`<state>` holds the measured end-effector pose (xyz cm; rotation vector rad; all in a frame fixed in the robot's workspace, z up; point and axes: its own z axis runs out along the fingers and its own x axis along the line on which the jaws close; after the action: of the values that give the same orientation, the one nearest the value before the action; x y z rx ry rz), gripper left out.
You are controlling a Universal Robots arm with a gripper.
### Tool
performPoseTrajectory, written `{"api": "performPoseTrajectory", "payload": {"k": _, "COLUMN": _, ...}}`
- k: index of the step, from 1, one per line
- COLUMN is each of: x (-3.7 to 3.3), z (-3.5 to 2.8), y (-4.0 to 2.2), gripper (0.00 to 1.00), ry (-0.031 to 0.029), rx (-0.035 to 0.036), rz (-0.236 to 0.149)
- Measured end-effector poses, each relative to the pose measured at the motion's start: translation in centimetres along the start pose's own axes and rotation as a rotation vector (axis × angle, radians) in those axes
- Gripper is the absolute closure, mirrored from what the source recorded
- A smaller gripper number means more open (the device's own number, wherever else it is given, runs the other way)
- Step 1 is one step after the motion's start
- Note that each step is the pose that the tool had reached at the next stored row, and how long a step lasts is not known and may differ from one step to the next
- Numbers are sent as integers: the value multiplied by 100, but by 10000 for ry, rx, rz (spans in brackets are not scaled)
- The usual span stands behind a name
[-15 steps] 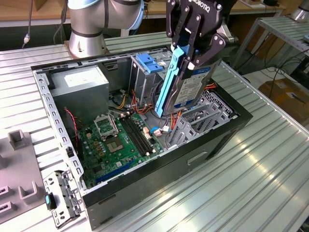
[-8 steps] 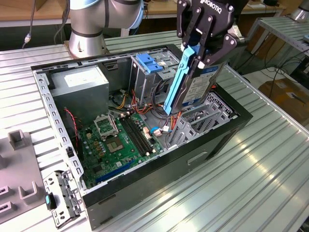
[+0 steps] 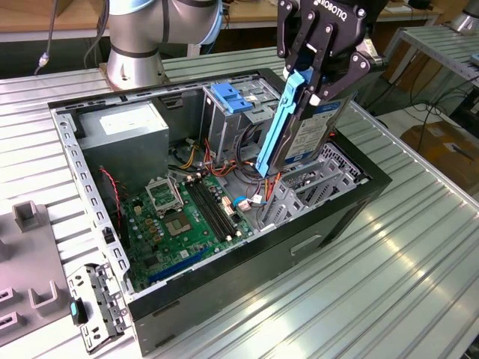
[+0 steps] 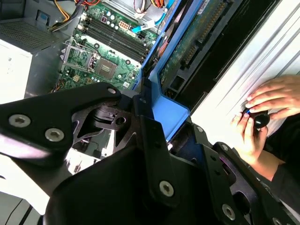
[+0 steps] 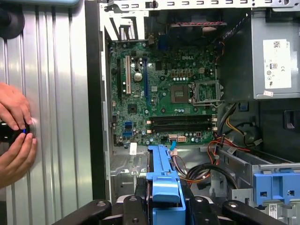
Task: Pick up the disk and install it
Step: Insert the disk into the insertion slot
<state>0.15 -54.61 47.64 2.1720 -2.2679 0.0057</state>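
Note:
The disk (image 3: pixel 308 136), a flat drive with a blue side rail, hangs on edge and tilted over the open computer case (image 3: pixel 224 299), toward the exterior view's right. My gripper (image 3: pixel 318 75) is shut on its upper end. The disk's lower end sits just above the grey drive bay (image 3: pixel 314 183) inside the case. In the second wrist view the disk's blue rail and green circuit side (image 4: pixel 197 42) run out from between my black fingers (image 4: pixel 154 140). In the first wrist view the blue rail (image 5: pixel 164 180) stands between the fingers, over the case floor.
Inside the case lie a green motherboard (image 3: pixel 187 217), a grey power-supply box (image 3: pixel 123 134), a metal cage with a blue top (image 3: pixel 232 101) and loose cables (image 5: pixel 211 154). A person's hands (image 4: pixel 262 117) hold a small black object beside the case. A metal bracket (image 3: pixel 93 307) lies on the table.

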Motion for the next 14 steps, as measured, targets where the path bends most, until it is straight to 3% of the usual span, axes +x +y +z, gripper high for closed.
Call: {"api": "performPoseTrajectory", "payload": {"k": 14, "x": -1, "z": 7, "y": -23, "gripper": 63, "ry": 6, "rx": 1, "rz": -1}}
